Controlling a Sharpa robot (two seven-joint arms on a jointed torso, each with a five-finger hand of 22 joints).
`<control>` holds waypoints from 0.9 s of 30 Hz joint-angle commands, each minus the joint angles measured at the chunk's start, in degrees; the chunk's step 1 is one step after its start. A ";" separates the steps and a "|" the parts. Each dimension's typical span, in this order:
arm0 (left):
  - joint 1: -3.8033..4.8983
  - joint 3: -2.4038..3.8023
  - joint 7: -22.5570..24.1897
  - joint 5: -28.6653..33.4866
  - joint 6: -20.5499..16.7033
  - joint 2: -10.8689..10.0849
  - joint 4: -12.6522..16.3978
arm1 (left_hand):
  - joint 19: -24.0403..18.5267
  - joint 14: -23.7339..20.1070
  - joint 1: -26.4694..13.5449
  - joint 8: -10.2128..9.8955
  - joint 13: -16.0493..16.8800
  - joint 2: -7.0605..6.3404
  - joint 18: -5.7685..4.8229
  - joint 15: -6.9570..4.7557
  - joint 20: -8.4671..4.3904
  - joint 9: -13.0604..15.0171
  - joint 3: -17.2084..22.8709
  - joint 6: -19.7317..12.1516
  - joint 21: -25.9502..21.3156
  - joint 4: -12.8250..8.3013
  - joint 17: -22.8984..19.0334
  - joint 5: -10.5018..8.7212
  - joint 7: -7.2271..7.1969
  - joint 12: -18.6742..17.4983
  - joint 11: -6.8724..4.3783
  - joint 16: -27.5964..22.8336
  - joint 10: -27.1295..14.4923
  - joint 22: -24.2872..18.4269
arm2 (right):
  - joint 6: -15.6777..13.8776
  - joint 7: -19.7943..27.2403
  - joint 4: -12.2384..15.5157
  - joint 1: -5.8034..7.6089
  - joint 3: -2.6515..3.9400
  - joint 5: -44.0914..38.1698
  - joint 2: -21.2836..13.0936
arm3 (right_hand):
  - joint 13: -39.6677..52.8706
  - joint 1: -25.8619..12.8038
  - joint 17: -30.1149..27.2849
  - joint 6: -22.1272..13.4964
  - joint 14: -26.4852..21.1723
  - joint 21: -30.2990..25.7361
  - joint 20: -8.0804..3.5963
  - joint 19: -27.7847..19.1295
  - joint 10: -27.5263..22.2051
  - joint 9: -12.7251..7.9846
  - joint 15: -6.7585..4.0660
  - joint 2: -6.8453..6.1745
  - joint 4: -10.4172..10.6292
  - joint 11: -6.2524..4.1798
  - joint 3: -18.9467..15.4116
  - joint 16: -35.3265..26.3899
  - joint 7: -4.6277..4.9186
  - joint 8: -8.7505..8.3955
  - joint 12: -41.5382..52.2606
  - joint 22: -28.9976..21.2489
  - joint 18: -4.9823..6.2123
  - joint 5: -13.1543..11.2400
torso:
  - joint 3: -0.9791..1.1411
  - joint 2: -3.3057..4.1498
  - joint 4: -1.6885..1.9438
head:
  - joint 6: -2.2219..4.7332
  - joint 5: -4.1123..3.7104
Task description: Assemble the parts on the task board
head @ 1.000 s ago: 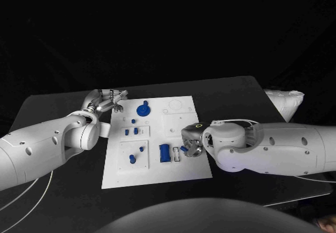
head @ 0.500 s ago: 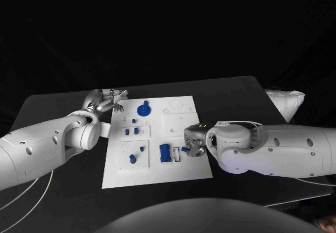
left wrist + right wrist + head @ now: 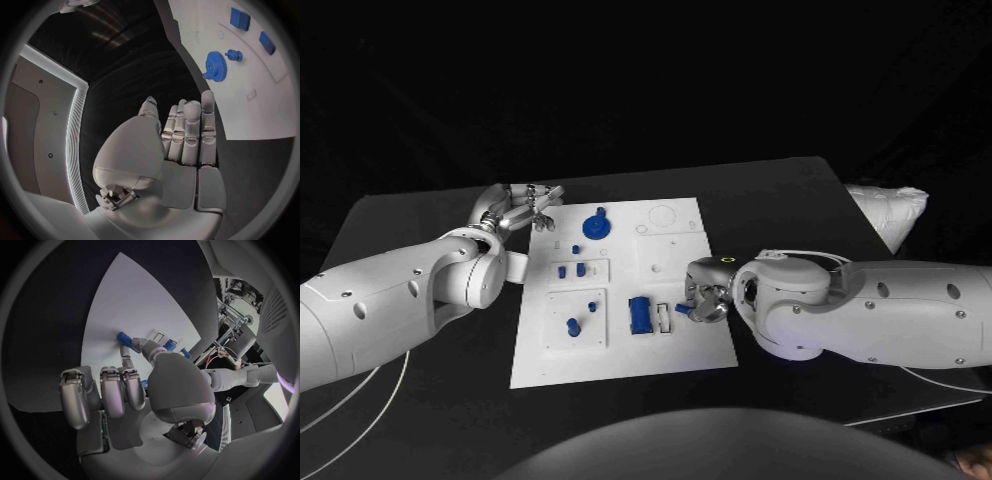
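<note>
The task board (image 3: 623, 290) has the right hand (image 3: 702, 300) pinching a blue part (image 3: 682, 305); left hand (image 3: 519, 208) spread, empty.

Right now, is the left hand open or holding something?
Open: the left hand holds nothing, its fingers extended beside the task board.

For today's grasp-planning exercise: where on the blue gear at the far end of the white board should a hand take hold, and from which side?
Grip the blue gear by its toothed rim, from above. It seems to lie flat on the board, leaving only the rim to pinch. The left hand is nearest and looks empty.
</note>
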 commanded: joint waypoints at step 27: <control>0.01 0.04 0.30 -0.28 0.76 0.27 0.01 | 0.39 -0.34 -0.03 0.34 -0.01 0.43 0.60 0.08 -0.15 0.07 -0.42 -0.30 -0.29 -0.02 -0.06 0.37 0.09 0.38 0.18 -0.32 -0.36 0.07 | -0.78 -0.20 -1.97 0.60 -0.21 3.21 0.96 | 15.07 0.00 15.09 1.50 5.98 0.26 -0.19 5.99 5.99 -0.42 -0.26 -1.18 -0.42 0.18 -0.82 0.23 -0.20 -0.50 0.16 15.06 -0.39 -4.90 | -0.04 0.03 -0.02 | 0.01 -0.13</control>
